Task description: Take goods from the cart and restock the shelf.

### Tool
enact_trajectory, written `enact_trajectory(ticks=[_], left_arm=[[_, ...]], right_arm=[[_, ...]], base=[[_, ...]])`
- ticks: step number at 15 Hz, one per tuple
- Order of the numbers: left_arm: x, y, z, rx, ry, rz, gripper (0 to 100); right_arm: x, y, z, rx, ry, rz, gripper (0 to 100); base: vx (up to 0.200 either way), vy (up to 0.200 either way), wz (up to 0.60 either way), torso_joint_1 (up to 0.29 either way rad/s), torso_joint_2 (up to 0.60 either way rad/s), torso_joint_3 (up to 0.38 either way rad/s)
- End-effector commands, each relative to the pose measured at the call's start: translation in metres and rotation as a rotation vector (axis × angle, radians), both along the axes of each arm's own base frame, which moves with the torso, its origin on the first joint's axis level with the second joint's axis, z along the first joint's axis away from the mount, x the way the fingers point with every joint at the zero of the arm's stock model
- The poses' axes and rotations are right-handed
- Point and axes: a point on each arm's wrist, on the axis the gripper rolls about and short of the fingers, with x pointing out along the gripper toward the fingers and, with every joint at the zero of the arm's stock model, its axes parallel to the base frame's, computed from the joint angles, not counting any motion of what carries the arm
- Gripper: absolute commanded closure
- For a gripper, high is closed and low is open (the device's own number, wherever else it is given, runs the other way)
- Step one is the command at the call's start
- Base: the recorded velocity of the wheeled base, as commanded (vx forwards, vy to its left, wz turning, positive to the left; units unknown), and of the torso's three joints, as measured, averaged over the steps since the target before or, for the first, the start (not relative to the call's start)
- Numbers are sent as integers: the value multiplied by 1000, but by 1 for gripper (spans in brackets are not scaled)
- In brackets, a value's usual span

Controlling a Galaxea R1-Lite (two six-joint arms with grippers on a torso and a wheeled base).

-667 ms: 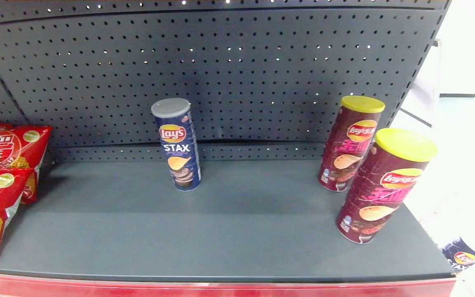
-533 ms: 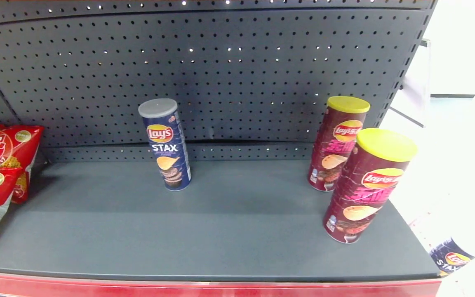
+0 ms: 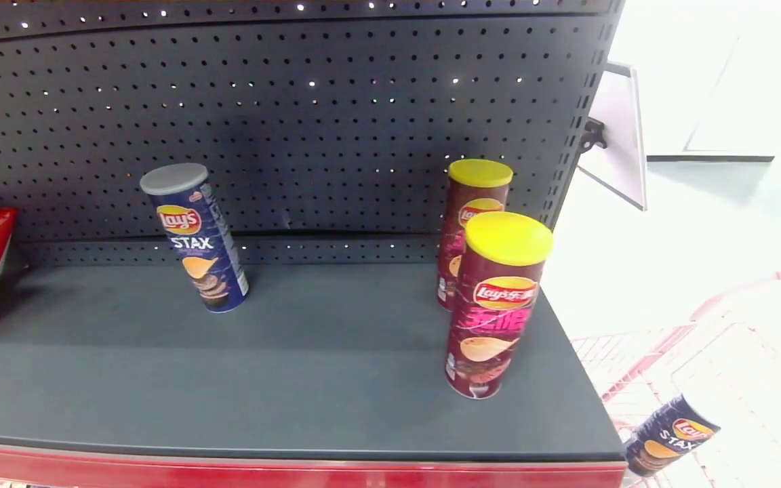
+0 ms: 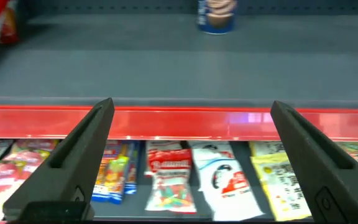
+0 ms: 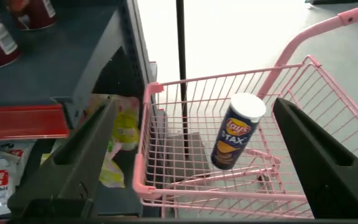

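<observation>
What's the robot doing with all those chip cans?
It is restocking the shelf. A blue can and two maroon cans stand on it. A spare can sits tilted in the pink cart beside it. The left end effector and right end effector are both open, holding nothing yet.

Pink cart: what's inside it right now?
One blue chip can stands tilted inside the pink cart, white lid up. The open right gripper covers part of the cart's near side, so more goods could sit there unseen.
</observation>
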Motion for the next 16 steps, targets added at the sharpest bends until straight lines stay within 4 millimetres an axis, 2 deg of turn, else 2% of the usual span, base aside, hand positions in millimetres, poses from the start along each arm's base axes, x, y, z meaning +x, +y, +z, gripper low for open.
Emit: enact_trajectory(ticks=[1,11,16], left_arm=[[0,0,0,-1,1,0,0],[0,0,0,-1,1,0,0],[0,0,0,-1,1,0,0]], right_arm=[[0,0,0,0,1,0,0],[0,0,0,0,1,0,0],[0,0,0,0,1,0,0]], base=[[0,-200,0,7,2,2],[0,-200,0,0,5,4],[0,0,0,0,0,0]])
